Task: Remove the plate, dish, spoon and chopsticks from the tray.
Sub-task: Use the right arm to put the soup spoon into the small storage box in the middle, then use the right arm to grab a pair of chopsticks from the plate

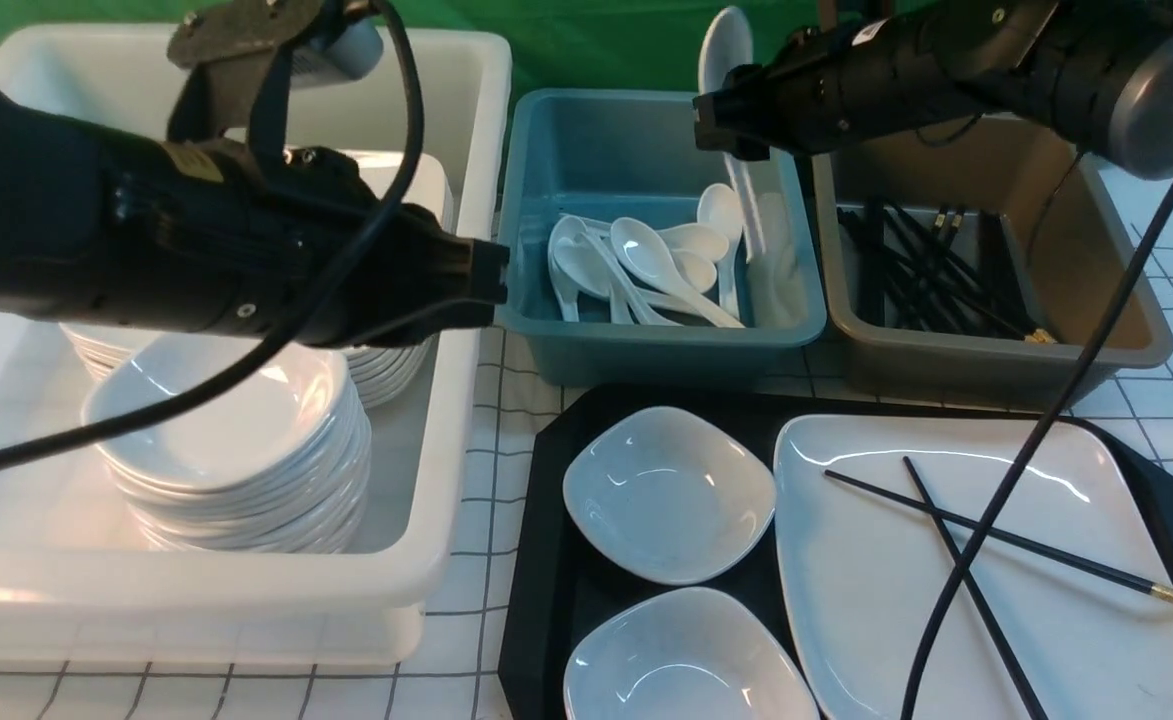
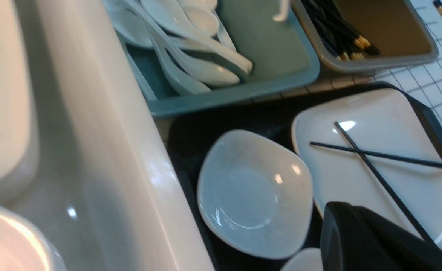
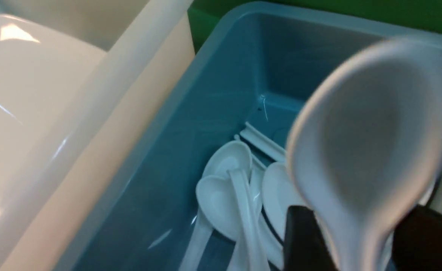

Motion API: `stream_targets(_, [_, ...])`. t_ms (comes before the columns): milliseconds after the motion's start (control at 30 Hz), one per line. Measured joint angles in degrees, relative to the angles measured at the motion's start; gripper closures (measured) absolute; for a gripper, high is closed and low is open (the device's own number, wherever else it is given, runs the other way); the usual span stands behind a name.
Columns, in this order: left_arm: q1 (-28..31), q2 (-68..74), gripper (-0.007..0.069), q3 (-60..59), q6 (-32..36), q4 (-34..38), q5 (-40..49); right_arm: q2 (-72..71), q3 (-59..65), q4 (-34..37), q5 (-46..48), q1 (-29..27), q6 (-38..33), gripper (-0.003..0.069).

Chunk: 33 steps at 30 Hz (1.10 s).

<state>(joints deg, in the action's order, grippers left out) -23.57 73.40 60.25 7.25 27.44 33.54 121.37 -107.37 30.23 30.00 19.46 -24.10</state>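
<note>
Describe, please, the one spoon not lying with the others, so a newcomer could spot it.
Find the blue bin, middle of the back row. Over its right side, one spoon stands bowl-up at the right gripper; the other spoons lie flat.

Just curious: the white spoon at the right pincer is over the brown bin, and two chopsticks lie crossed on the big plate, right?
Not quite. The right wrist view shows the spoon at the right pincer over the blue bin of spoons, not the brown one. The chopsticks do lie crossed on the plate.
</note>
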Motion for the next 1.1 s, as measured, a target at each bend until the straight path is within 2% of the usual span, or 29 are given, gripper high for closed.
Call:
stream_targets(33, [0.00, 0.00, 0.0627, 0.00, 1.09, 1.18, 1.08, 0.07, -0.04, -0.05, 1.09, 0.24, 0.12, 0.0242])
stream_targets(67, [0.00, -0.11, 0.0627, 0.00, 1.93, 1.74, 1.33, -0.23, -0.23, -0.05, 2.50, 0.23, 0.12, 0.0218])
stream_targets(133, [0.00, -0.18, 0.0627, 0.00, 2.90, 2.49, 1.44, -0.57, -0.52, -0.12, 4.65, 0.23, -0.07, 0.0205])
stream_targets(200, [0.00, -0.53, 0.0627, 0.00, 5.01, 3.76, 2.00, -2.53, -1.40, -1.72, 12.75, 0.12, -1.37, 0.0209])
stream_targets(267, [0.00, -0.59, 0.0627, 0.24, 6.71, 4.46, 3.95, -4.98, -2.17, -4.67, 20.49, 0.12, -1.79, 0.0262])
stream_targets(300, [0.00, -0.59, 0.0627, 0.40, 7.55, 4.65, 5.41, -6.65, -2.29, -7.09, 24.83, 0.12, -1.86, 0.0313])
stream_targets(367, [-0.14, -0.59, 0.0627, 0.78, 8.54, 4.90, 8.61, -9.96, -2.67, -12.81, 33.26, 0.12, -1.79, 0.0452])
stream_targets(433, [-1.11, -0.59, 0.0627, 1.17, 9.30, 4.95, 10.84, -13.63, -0.96, -17.83, 37.07, 0.05, 0.09, 0.0580])
stream_targets(500, [-3.04, -0.59, 0.0627, 1.36, 10.08, 5.01, 12.40, -17.01, 1.91, -20.88, 38.26, -0.06, 1.37, 0.0630])
stream_targets(600, [-8.44, -0.59, 0.0627, 1.54, 10.94, 4.28, 14.51, -22.42, 10.56, -22.62, 39.11, -0.06, 1.58, 0.0640])
stream_targets(700, [-13.58, -0.59, 0.0627, 1.54, 11.23, 3.17, 15.46, -26.06, 18.74, -25.64, 37.99, -0.06, 1.54, 0.0598])
stream_targets(767, [-16.41, -0.59, 0.0627, 1.54, 11.41, 2.85, 15.47, -27.25, 23.65, -29.20, 35.50, -0.06, 2.67, 0.0540])
stream_targets(800, [-18.83, -0.59, 0.0627, 1.54, 11.47, 2.72, 15.15, -27.42, 27.53, -31.82, 32.98, -0.51, 4.42, 0.0459])
stream_targets(900, [-21.86, -0.59, 0.0627, 1.58, 11.47, 2.45, 14.46, -25.97, 33.74, -33.38, 29.01, -1.41, 6.04, 0.0282])
stream_targets(1000, [-22.97, -0.59, 0.0627, 1.58, 11.67, 2.04, 14.16, -23.40, 36.11, -33.91, 25.82, -1.67, 6.35, 0.0112])
stream_targets(1100, [-22.99, -0.59, 0.0627, 1.60, 11.69, 0.90, 13.81, -21.18, 36.25, -33.91, 23.53, -1.67, 6.40, 0.0035])
